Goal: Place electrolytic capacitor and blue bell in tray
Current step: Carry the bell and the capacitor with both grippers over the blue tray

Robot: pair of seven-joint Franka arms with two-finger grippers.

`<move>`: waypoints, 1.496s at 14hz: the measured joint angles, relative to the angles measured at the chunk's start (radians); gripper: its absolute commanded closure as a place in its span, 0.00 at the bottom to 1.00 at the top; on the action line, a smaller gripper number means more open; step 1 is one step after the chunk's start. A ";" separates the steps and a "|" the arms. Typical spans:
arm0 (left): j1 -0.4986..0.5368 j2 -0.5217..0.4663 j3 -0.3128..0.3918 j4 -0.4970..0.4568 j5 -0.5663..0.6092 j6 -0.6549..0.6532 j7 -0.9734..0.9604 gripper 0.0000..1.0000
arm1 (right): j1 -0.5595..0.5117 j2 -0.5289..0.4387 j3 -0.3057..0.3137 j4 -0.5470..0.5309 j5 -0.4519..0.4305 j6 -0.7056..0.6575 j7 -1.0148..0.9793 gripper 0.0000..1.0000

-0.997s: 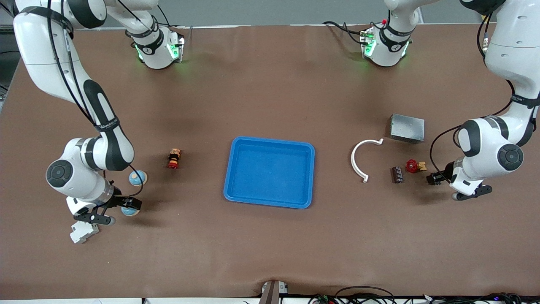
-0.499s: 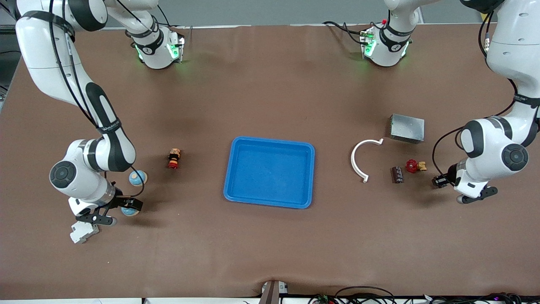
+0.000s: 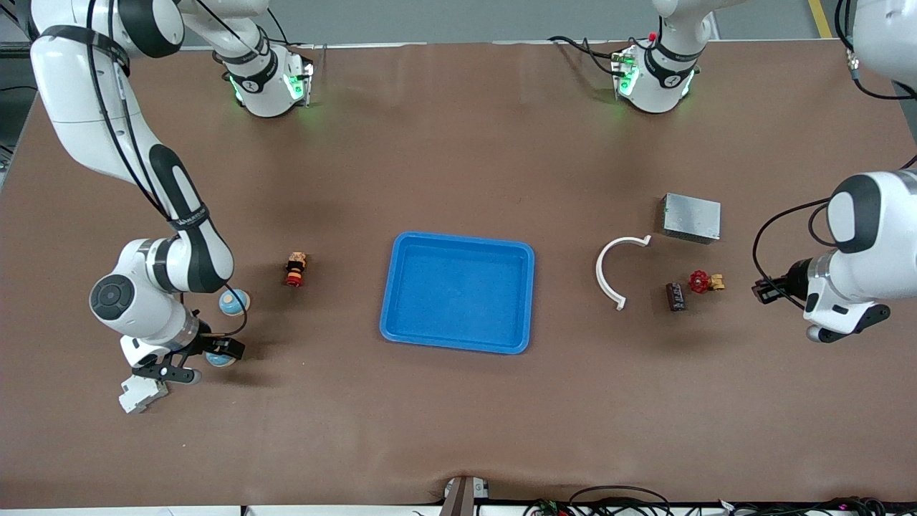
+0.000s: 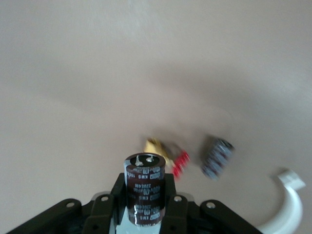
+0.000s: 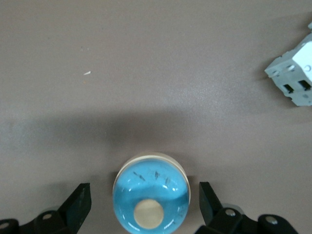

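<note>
Dark capacitor (image 4: pixel 144 191) in L gripper (image 4: pixel 141 200).

— What carries everything here?
— A broad surface (image 3: pixel 458 158) under a matte brown cover, lightly creased near its front edge.
— And around it?
— A grey strip of floor or wall (image 3: pixel 458 20) along the top, with a short yellow line (image 3: pixel 819 18) at one corner. Cables (image 3: pixel 630 502) trail along the near edge.
— The light?
— Even, with soft shadows.
</note>
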 measured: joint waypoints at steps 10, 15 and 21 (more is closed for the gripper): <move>-0.159 0.056 -0.325 0.041 -0.008 -0.032 -0.748 1.00 | 0.003 0.001 0.003 0.010 0.001 -0.041 0.004 1.00; -0.310 0.136 -0.322 0.040 -0.009 0.169 -1.056 1.00 | 0.100 -0.123 0.013 0.026 0.002 -0.290 0.242 1.00; -0.525 0.219 -0.193 0.040 0.010 0.385 -1.271 1.00 | 0.345 -0.326 0.019 -0.071 0.002 -0.380 0.621 1.00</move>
